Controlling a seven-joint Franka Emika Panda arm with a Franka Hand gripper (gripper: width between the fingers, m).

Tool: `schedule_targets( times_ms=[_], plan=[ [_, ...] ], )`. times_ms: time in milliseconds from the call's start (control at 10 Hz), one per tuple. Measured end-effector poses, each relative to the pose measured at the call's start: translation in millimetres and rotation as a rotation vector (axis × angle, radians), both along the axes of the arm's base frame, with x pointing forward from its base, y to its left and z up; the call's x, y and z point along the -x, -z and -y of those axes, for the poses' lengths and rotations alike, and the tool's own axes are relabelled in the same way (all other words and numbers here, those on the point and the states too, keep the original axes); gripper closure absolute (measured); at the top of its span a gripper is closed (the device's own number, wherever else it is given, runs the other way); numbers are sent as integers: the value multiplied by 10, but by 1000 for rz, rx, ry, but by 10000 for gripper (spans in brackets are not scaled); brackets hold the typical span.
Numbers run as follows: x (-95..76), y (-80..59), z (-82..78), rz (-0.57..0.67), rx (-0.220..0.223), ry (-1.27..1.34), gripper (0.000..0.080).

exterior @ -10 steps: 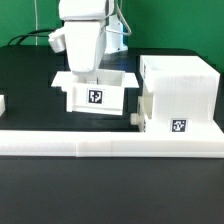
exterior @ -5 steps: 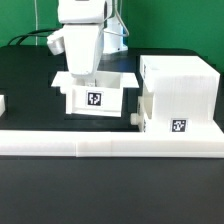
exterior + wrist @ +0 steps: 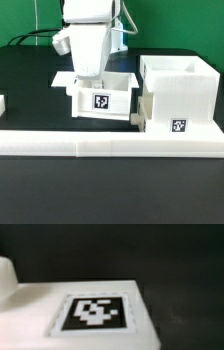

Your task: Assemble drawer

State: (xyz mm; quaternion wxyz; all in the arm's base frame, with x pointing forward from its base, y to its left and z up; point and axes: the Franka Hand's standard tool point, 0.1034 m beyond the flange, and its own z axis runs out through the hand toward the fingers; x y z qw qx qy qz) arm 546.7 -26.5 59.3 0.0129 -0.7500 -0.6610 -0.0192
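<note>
Handling the tray [image 3: 100,98], I treat it as light, rigid, slippery plastic; hold its far wall. It sits just left of the shell [image 3: 180,95]. Gripper [image 3: 88,78] closure: cannot tell.

Black table [image 3: 30,75] carrying drawer shell [image 3: 180,95], rail [image 3: 110,144]

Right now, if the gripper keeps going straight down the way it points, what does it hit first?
Most likely the small white tray: the gripper points down into its open top. The fingers are hidden behind its front wall, so depth is uncertain.
</note>
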Motion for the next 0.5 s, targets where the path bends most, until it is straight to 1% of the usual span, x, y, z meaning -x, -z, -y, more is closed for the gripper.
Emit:
schedule_targets(
  times_ms=[500],
  plan=[
    [3, 4, 7, -1, 0, 2, 758]
  ],
)
